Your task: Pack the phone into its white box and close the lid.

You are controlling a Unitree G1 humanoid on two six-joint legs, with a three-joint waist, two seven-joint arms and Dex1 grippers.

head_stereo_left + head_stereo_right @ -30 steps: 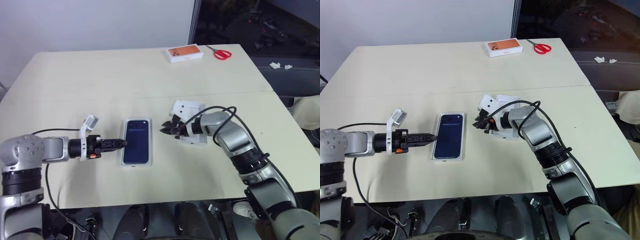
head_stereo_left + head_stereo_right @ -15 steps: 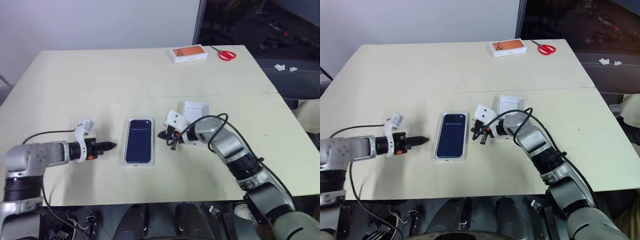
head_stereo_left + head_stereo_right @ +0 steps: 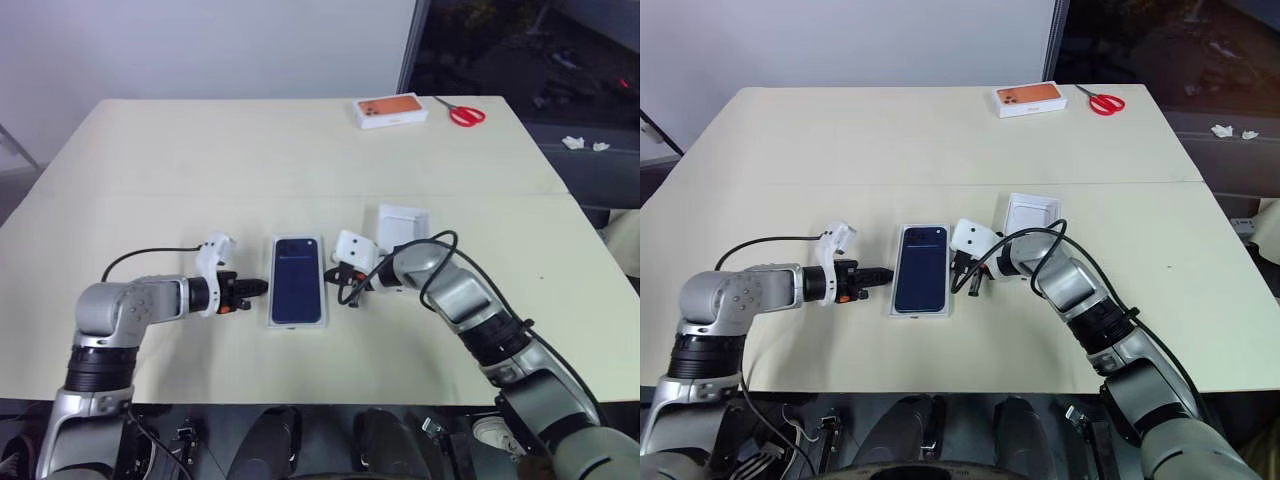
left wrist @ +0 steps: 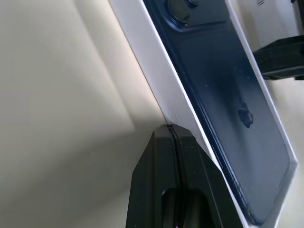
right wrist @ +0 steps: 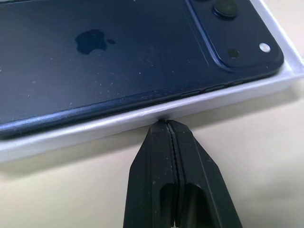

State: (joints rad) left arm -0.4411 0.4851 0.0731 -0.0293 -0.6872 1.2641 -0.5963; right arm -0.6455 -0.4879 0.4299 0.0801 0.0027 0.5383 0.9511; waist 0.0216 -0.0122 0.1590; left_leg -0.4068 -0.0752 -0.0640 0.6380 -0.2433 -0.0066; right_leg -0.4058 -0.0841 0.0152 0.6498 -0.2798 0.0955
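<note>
Spanning the head views, a pale cream table (image 3: 200,160) is seen with a seam running across its middle; a light wall stands behind it toward 11 o'clock and a dark area toward 1 o'clock. From the left, the left gripper (image 3: 262,287) is held low over the table at 9 o'clock of the white box (image 3: 297,324), its black fingers pressed shut on nothing, tips just beside the box's left long wall, as the left wrist view confirms (image 4: 168,127). At centre, the phone (image 3: 297,286) is seated back-up in the white box, dark navy, its long axis running from 12 to 6 o'clock and its camera cluster at the 12 o'clock end, toward the far side of the table. At 3 o'clock of the box, the right gripper (image 3: 345,289) is likewise closed and empty, tips close against the right long wall in the right wrist view (image 5: 166,124). Just beyond that wrist, a small white tray (image 3: 403,221) is laid open-side up. At the far edge, toward 1 o'clock, a white box with an orange phone picture (image 3: 391,110) and red-handled scissors (image 3: 466,113) are placed well apart from the task's things.
</note>
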